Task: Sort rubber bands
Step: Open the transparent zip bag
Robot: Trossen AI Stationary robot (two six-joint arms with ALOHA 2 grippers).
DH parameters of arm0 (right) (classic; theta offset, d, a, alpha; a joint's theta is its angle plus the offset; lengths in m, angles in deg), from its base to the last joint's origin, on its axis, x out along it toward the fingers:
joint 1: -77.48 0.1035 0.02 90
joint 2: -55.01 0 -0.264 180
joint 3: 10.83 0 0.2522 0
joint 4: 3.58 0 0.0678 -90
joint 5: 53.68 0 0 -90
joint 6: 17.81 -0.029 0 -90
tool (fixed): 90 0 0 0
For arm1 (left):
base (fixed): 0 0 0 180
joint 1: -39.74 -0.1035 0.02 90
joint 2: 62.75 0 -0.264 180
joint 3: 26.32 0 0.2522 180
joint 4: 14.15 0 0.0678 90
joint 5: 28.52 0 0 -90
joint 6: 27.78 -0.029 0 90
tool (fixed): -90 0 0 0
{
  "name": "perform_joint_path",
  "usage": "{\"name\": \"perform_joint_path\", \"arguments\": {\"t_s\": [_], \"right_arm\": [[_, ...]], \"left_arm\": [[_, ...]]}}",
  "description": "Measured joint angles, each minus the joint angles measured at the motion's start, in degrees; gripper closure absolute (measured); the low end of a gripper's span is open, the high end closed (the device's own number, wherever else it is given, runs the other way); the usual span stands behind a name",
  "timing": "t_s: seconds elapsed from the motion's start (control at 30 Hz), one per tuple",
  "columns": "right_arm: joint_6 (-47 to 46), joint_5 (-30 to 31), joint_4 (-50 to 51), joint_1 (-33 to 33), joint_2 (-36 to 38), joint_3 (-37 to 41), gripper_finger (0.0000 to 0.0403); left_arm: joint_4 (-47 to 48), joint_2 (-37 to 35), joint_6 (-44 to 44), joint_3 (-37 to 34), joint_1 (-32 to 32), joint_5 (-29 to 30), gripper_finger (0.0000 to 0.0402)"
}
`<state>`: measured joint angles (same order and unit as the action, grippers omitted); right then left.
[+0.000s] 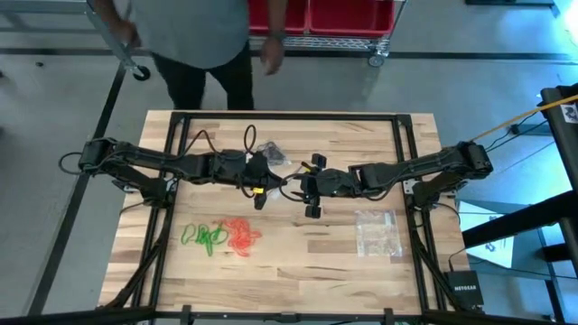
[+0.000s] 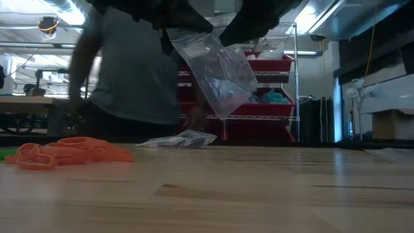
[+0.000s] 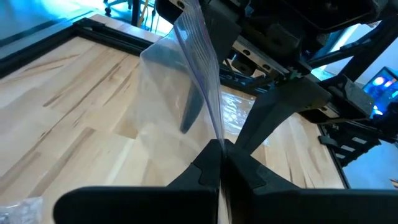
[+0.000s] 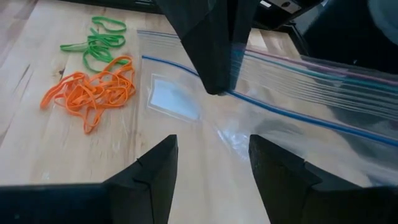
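Loose rubber bands lie on the table toward its near left: a green heap [image 1: 203, 236] [image 4: 99, 42] and an orange heap [image 1: 242, 235] [image 4: 93, 92] [image 2: 65, 151]. I see no loose black bands. A clear zip bag [image 2: 220, 65] [image 4: 298, 93] hangs at the table's middle between both grippers. My left gripper [image 3: 221, 152] [image 1: 259, 185] is shut on it. My right gripper [image 4: 211, 168] [image 1: 313, 187] is open, facing the bag, with its fingers wide apart before the bag's zip end. My left gripper pinches the bag's zip-strip edge [image 3: 214, 134] between its two shut fingers [image 4: 217, 50], which point mostly sideways toward the table's middle. The bag hangs slack below them, lifted clear of the table. I cannot tell whether my right gripper touches the bag's film.
A second clear bag [image 1: 377, 230] lies flat near the table's right side. A third bag with dark contents [image 1: 271, 152] [image 2: 181, 139] lies toward the far edge. A person [image 1: 203, 45] stands at the far edge. The table's black frame rails [image 1: 289, 116] run along its sides.
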<state>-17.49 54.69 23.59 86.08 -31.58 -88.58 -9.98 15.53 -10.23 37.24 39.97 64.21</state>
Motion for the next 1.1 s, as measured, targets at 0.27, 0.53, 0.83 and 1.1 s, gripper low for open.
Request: {"name": "perform_joint_path", "arguments": {"t_s": [0.27,0.53,0.83,1.1], "right_arm": [[0.0,0.0,0.0,0.0,0.0,0.0,0.0212],[0.0,0.0,0.0,0.0,0.0,0.0,0.0212],[0.0,0.0,0.0,0.0,0.0,0.0,0.0212],[0.0,0.0,0.0,0.0,0.0,0.0,0.0212]], "left_arm": [[0.0,0.0,0.0,0.0,0.0,0.0,0.0401],[-0.1,0.0,5.7,0.0,0.0,0.2,0.0401],[0.4,0.0,-1.9,0.0,-0.3,1.5,0.0401],[0.4,0.0,0.2,0.0,-0.5,1.5,0.0401]]}}
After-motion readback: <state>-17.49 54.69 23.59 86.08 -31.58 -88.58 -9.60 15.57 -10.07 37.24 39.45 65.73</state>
